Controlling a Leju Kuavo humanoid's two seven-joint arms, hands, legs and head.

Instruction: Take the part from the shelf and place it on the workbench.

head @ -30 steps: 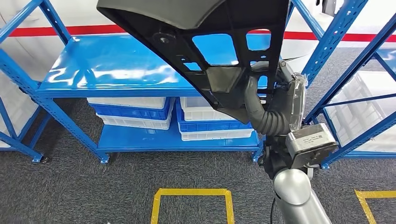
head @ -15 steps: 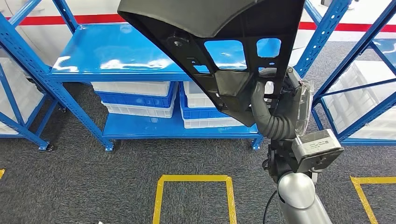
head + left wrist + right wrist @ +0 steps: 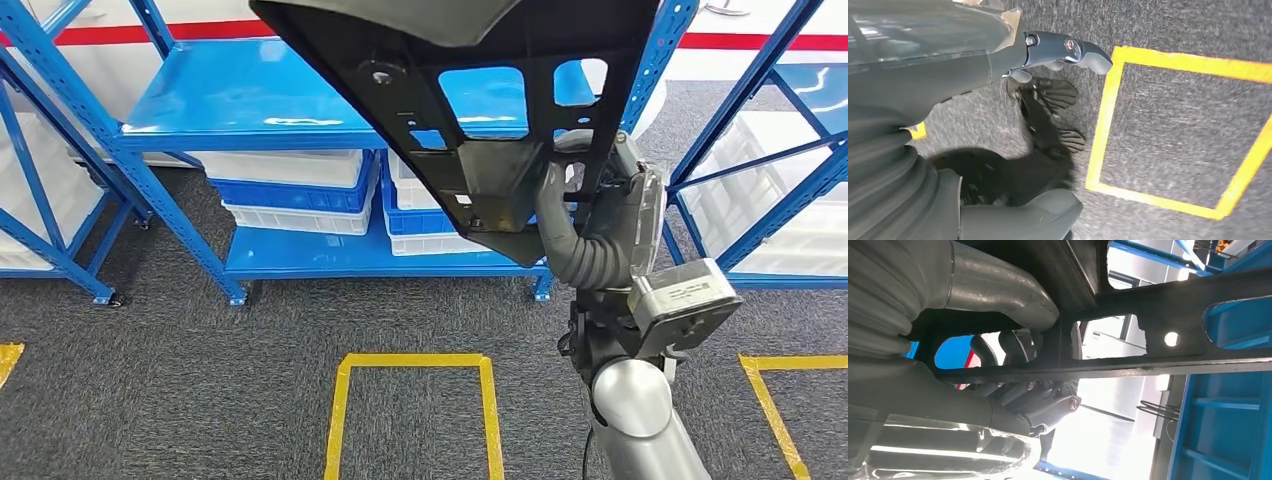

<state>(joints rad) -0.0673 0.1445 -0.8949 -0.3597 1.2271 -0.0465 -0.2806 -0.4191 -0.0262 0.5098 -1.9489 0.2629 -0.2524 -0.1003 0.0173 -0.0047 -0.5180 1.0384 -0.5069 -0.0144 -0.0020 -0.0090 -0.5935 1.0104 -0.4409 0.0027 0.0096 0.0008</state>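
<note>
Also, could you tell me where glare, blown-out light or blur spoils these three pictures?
Head view: sharp, with white glare streaks on the blue shelf. Right wrist view: the background behind the black part is blown out to white, leaving the right robot hand dim and backlit. Left wrist view: the grey carpet is slightly blurred, with a dark shadow under the left robot hand.
</note>
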